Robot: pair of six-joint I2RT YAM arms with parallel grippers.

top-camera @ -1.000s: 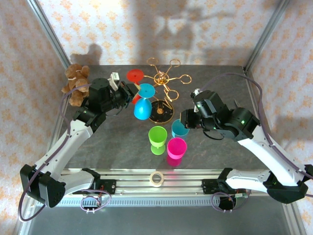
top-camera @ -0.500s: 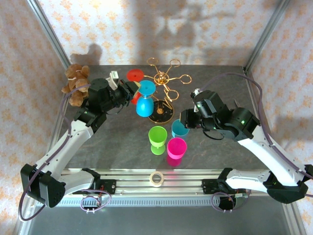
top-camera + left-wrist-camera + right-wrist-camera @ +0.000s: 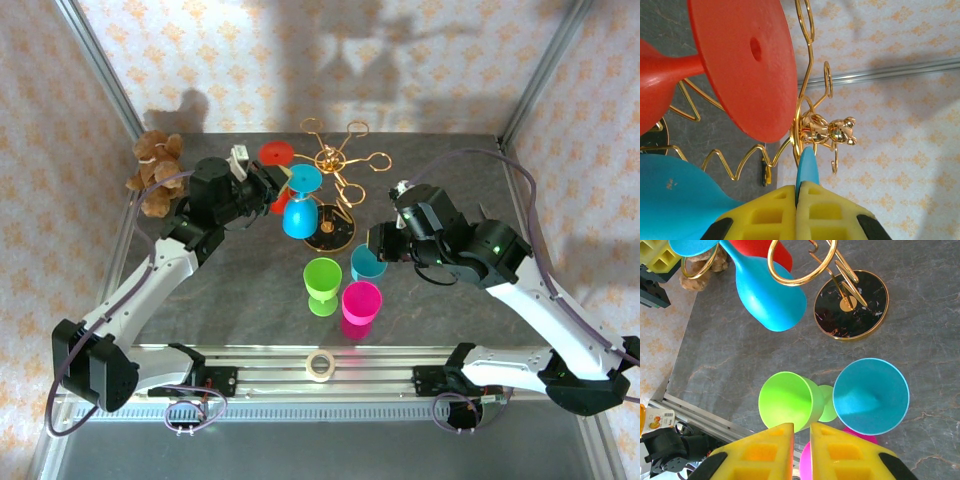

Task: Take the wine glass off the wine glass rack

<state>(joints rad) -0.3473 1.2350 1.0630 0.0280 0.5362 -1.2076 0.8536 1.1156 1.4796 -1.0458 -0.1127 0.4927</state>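
currently left gripper [image 3: 796, 190] fingers pressed together, pinching the thin foot rim of the hanging blue wine glass [image 3: 298, 219]. glass is upside down, bowl low on the near left side of the wine glass rack [image 3: 335, 160], just beside the gold post; can't tell if the stem sits in a loop. red wine glass [image 3: 745, 65] hangs on the rack just far-left of it. right gripper [image 3: 801, 440] fingers nearly together, thin gap, holding nothing, above the green glass [image 3: 787, 407], upright blue glass [image 3: 871, 395] and pink glass [image 3: 361, 300] on the table [image 3: 240, 290], near the rack's black base. teddy bear [image 3: 155, 170] far left.
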